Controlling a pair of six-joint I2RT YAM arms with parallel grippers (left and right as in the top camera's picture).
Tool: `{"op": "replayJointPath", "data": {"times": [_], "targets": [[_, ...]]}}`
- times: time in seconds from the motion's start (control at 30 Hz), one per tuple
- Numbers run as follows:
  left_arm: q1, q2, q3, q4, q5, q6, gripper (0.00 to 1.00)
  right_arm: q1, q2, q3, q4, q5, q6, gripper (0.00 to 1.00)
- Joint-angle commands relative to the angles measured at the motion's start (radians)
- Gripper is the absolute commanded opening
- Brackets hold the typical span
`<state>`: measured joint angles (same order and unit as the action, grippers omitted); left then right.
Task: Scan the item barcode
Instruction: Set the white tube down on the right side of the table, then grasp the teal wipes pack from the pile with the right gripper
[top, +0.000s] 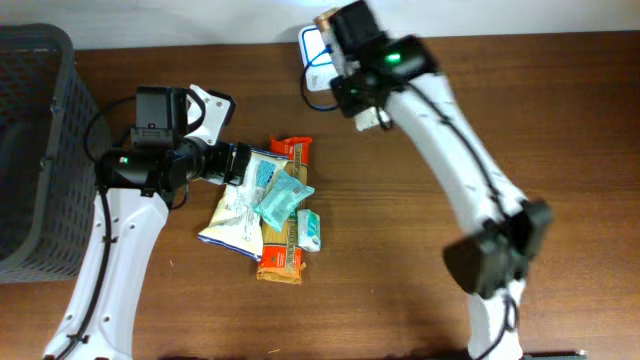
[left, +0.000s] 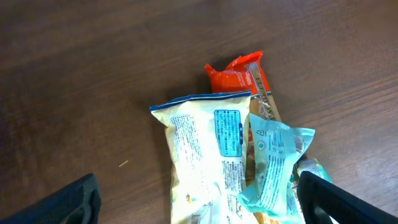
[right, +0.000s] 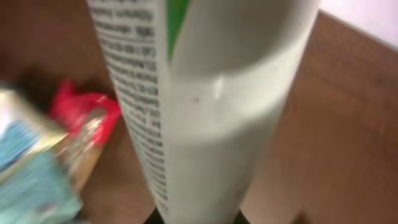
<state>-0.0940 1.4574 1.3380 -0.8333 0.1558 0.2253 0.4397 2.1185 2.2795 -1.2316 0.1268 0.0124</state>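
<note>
Starting at the left, a grey basket (top: 35, 150) stands behind the left pincer (left: 199, 208). That pincer hangs with its jaws spread wide and nothing in them. Straight below it is a heap of snacks: a white bag (left: 199, 162), a red packet (left: 239, 74) beyond it, and a teal packet (left: 273, 162) to its right.

Further right, the right pincer (top: 362, 100) is clamped tight on a white tube (right: 205, 112) with small print and a green stripe. The tube rises straight out of its jaws. Just beside that pincer, toward the far edge, lies a white box (top: 315, 45), probably the scanner.

The scanning step looks to be in hand. Next the tube likely gets put down on the right of the table; I cannot see the barcode.
</note>
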Motion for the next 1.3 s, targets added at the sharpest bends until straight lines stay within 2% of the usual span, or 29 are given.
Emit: {"op": "replayJointPath", "data": {"times": [0.0,0.1,0.17,0.3,0.47,0.53,0.57,0.63,0.67,0.73,0.8,0.97,1.17,1.27], "targets": [[0.003,-0.01,0.008,0.002,0.0,0.016,0.99,-0.086,-0.106,0.021,-0.214,-0.153,0.157,0.04],[0.003,-0.01,0.008,0.002,0.0,0.016,0.99,-0.203,-0.083,0.007,-0.393,-0.154,0.211,0.04],[0.003,-0.01,0.008,0.002,0.0,0.016,0.99,-0.259,-0.052,-0.067,-0.383,-0.153,0.233,0.04],[0.003,-0.01,0.008,0.002,0.0,0.016,0.99,-0.346,-0.045,-0.421,-0.126,-0.154,0.267,0.04],[0.003,-0.01,0.008,0.002,0.0,0.016,0.99,-0.399,-0.045,-0.669,0.077,-0.153,0.285,0.04],[0.003,-0.01,0.008,0.002,0.0,0.016,0.99,-0.421,-0.045,-0.719,0.1,-0.126,0.285,0.36],[0.003,-0.01,0.008,0.002,0.0,0.016,0.99,-0.44,-0.046,-0.714,0.083,-0.077,0.285,0.47],[0.003,-0.01,0.008,0.002,0.0,0.016,0.99,-0.464,-0.046,-0.659,0.032,-0.103,0.285,0.5],[0.003,-0.01,0.008,0.002,0.0,0.016,0.99,-0.465,-0.047,-0.577,-0.036,-0.127,0.284,0.5],[0.004,-0.01,0.008,0.002,0.0,0.016,0.99,-0.403,-0.048,-0.448,-0.121,-0.129,0.277,0.5],[0.003,-0.01,0.008,0.002,0.0,0.016,0.99,-0.288,-0.048,-0.4,-0.123,-0.23,0.276,0.51],[0.003,-0.01,0.008,0.002,0.0,0.016,0.99,0.002,-0.045,-0.513,-0.038,-0.254,0.338,0.5],[0.003,-0.01,0.008,0.002,0.0,0.016,0.99,0.23,-0.045,-0.556,0.051,-0.258,0.436,0.49],[0.003,-0.01,0.008,0.002,0.0,0.016,0.99,0.293,-0.045,-0.608,0.143,-0.259,0.496,0.45]]}}
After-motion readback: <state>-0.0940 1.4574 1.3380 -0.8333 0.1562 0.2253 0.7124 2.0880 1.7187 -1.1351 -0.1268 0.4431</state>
